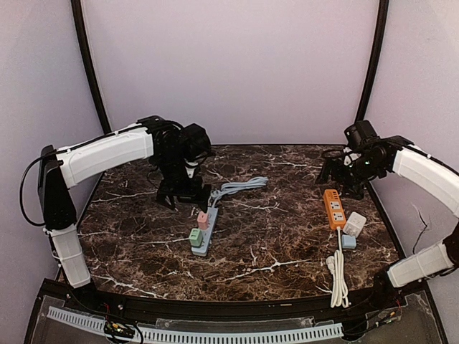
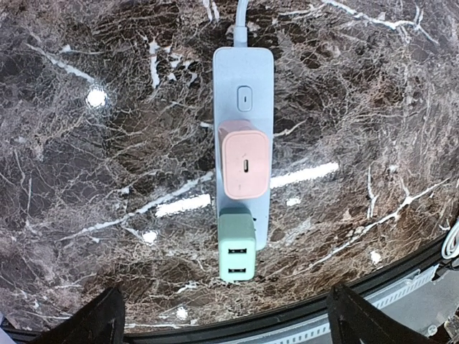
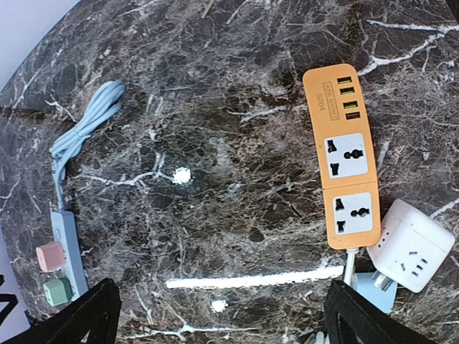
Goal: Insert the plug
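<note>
Left gripper [image 2: 231, 319] is spread wide with nothing in it, hanging above the blue power strip [image 2: 244, 68]. The pink plug [image 2: 244, 167] sits in that strip, with a green plug [image 2: 237, 249] just beside it at 6 o'clock. Right gripper [image 3: 222, 315] is wide too, with the orange power strip [image 3: 343, 165] at its 1 o'clock.

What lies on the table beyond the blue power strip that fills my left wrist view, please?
Observer: An orange power strip lies over on the right side, both of its sockets empty.
Operator: Is anything next to it?
Observer: A white cube adapter sits beside its near end, where the cord leaves.
Operator: Where is the other arm's gripper?
Observer: The right gripper hangs open, holding nothing, near the far end of the orange power strip.
</note>
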Controlling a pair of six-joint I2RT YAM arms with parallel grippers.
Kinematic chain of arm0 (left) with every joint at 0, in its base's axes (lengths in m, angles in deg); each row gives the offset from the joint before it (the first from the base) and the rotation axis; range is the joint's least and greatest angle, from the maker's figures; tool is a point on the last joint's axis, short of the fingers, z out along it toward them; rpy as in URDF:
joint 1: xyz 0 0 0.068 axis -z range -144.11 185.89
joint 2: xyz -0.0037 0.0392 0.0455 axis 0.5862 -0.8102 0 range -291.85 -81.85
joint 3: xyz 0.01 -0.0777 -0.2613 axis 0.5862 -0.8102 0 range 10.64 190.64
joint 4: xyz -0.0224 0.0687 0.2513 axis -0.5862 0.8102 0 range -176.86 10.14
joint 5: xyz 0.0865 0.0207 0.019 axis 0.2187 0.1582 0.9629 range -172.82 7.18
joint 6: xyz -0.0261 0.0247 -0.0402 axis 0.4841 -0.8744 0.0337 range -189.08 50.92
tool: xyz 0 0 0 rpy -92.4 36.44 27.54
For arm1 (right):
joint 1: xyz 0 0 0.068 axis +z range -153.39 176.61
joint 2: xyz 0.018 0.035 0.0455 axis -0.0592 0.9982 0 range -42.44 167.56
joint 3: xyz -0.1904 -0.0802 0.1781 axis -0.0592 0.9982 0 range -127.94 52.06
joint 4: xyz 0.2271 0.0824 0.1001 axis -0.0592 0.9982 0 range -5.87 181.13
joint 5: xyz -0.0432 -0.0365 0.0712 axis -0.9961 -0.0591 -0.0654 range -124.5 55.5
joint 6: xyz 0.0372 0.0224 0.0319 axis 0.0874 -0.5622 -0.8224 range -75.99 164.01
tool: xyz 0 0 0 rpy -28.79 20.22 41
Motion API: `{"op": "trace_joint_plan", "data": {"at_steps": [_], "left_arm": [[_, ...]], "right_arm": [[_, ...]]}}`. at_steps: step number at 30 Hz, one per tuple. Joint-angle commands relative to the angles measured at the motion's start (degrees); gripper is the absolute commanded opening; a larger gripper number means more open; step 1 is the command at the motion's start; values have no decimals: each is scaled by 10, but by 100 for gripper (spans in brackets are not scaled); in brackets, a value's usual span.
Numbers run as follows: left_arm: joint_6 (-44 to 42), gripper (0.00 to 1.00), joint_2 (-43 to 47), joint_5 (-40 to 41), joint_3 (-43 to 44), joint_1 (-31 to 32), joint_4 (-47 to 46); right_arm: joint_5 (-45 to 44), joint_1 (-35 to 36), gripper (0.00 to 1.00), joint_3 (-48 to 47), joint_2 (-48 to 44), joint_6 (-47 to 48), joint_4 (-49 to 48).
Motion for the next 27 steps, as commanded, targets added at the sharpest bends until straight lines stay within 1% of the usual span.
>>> {"op": "trace_joint_plan", "data": {"at_steps": [1,4,6,10,14,21,23,27], "left_arm": [[-10,97,29,9,26,3,25],[-14,96,33,4,29,2,12],[-17,95,35,2,32,3,10],[-21,93,39,3,33,3,9],[-24,92,43,3,30,3,9],[-33,89,47,2,24,3,10],[-34,89,47,1,23,3,10],[-37,88,46,0,23,3,9]], "right_arm": [[-44,-4,99,-21,44,49,17],[-99,-9,99,-43,93,73,35],[-120,-20,99,-55,125,90,39],[-126,-50,99,-70,200,115,44],[-141,-65,99,-79,259,134,42],[-132,-74,98,-77,322,168,23],[-129,-74,94,-74,329,171,18],[-108,-73,76,-64,331,178,10]]}}
